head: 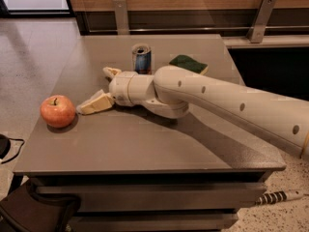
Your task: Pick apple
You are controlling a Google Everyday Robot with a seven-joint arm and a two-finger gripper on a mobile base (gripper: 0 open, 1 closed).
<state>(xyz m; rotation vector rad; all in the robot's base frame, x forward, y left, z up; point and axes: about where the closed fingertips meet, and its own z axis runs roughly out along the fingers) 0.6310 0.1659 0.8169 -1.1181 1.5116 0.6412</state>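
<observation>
The apple (58, 111), round and red-orange with a short dark stem, sits on the grey table (145, 144) near its left edge. My gripper (99, 87) is just right of the apple, low over the table, with its two cream fingers spread apart and empty. The near finger (95, 104) points at the apple with a small gap between them. The far finger (111, 72) lies further back. My white arm (217, 100) reaches in from the right across the table.
A blue drink can (141, 59) stands behind the gripper's wrist. A green sponge (189, 64) lies to the right of the can. The table's left edge is close beside the apple. A wooden wall with metal brackets (261, 18) runs behind.
</observation>
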